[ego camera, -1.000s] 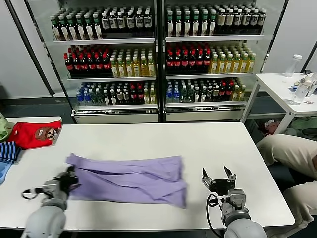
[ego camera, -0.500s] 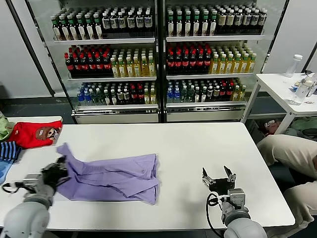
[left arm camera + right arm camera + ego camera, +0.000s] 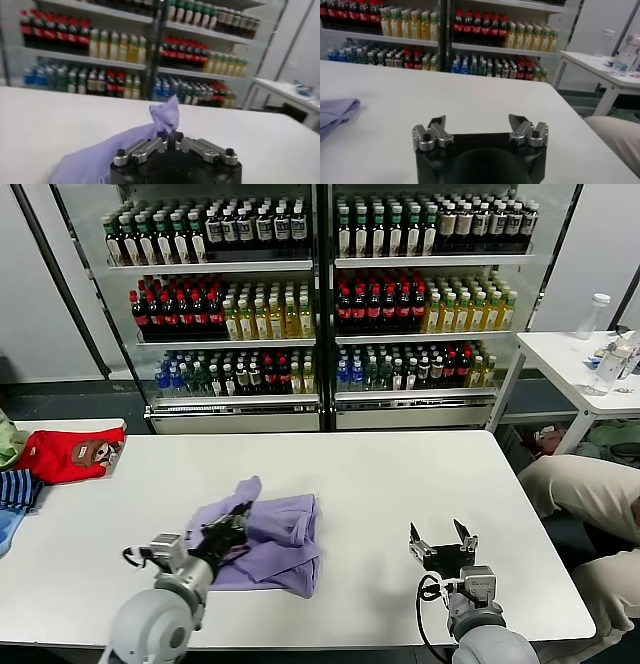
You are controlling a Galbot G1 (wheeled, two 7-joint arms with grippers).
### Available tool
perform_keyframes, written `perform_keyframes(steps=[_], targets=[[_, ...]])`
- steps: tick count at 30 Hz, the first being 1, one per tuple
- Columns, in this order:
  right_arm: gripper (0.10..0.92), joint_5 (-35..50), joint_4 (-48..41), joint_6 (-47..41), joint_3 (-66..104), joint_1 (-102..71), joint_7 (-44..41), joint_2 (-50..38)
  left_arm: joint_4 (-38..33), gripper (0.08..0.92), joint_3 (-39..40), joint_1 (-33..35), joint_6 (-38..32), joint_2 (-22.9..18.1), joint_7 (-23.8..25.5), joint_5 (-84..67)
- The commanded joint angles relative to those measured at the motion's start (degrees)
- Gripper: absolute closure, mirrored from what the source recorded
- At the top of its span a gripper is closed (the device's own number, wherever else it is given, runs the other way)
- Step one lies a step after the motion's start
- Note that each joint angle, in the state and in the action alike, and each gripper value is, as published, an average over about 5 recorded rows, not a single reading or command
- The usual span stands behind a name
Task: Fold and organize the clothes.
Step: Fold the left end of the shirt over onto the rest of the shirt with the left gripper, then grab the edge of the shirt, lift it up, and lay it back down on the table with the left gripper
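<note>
The clothes are one lavender T-shirt (image 3: 285, 534), bunched into a folded heap left of the table's middle. My left gripper (image 3: 233, 529) sits over the heap's left part, shut on a pinch of the fabric. A flap (image 3: 246, 488) stands up just beyond it. In the left wrist view the jaws (image 3: 172, 139) are closed on a tuft of the shirt (image 3: 166, 112) that rises above them. My right gripper (image 3: 441, 544) rests open near the table's front right, apart from the shirt, with nothing between its fingers (image 3: 477, 124). The shirt's edge (image 3: 335, 112) shows far off in the right wrist view.
A red garment with a cartoon print (image 3: 70, 454) and a blue striped garment (image 3: 14, 490) lie at the table's left end. Drinks coolers (image 3: 320, 304) stand behind. At the right are a small white table (image 3: 590, 359) and a seated person's beige trousers (image 3: 580, 489).
My left gripper has carried the shirt's left edge rightwards over the rest, so the spread shirt is now a narrower heap. The right gripper has not moved.
</note>
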Motion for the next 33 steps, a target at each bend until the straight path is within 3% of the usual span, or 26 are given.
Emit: perform_keyframes(steps=[1, 6, 9, 13, 17, 23, 27, 33], targets=[[0.203, -0.16, -0.13, 0.03, -0.07, -0.05, 0.01, 0.19, 3.65, 0.885, 9.89, -5.72, 0.73, -4.88, -3.13, -1.70], [0.203, -0.41, -0.15, 0.00, -0.45, 0.06, 0.01, 0.41, 6.32, 0.873, 12.41, -7.25, -0.68, -7.63, -4.42, 0.58], [0.203, -0.46, -0.15, -0.02, -0.54, 0.06, 0.00, 0.38, 5.19, 0.812, 12.13, -7.07, -2.21, -7.52, -4.59, 1.59], [0.203, -0.44, -0.24, 0.00, -0.48, 0.08, -0.04, 0.27, -0.21, 0.700, 7.85, -5.41, -3.27, -5.27, -4.66, 2.25], [0.203, -0.34, -0.34, 0.11, -0.26, 0.35, -0.17, 0.12, -4.37, 0.579, -1.52, -0.41, -3.24, -0.92, -3.87, 4.04], [0.203, -0.19, -0.87, 0.53, -0.07, 0.72, -0.42, -0.16, 7.70, 0.423, -13.27, 6.51, -4.72, 3.21, 1.89, 11.62], [0.203, -0.26, -1.29, 0.63, -0.43, 0.88, -0.47, -0.14, 12.84, 0.310, -13.91, 7.65, -5.48, 2.73, 2.56, 12.04], [0.203, -0.31, -1.30, 0.64, -0.45, 0.78, -0.51, -0.47, 13.60, 0.188, -12.56, 7.48, -5.11, 1.50, 3.91, 10.93]])
